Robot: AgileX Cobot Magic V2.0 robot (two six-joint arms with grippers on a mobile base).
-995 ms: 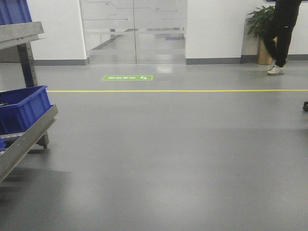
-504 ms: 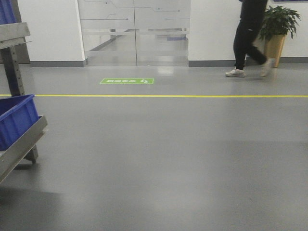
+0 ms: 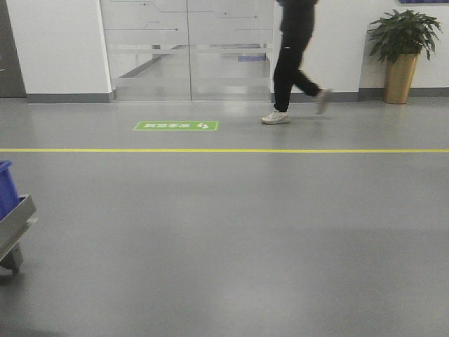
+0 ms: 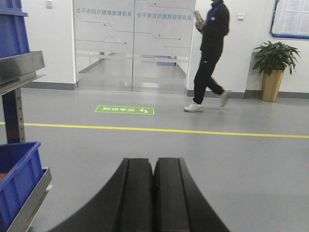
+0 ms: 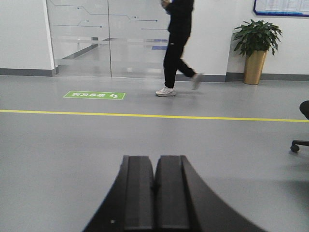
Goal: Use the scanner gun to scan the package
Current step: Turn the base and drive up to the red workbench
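Black fingers of the left gripper (image 4: 153, 166) press together on nothing, and the right gripper (image 5: 155, 163) is likewise closed and empty, both above grey floor (image 3: 245, 246). A person (image 3: 289, 63) walks beyond the yellow line (image 3: 280, 150). Where the package and scanner gun lie cannot be told.
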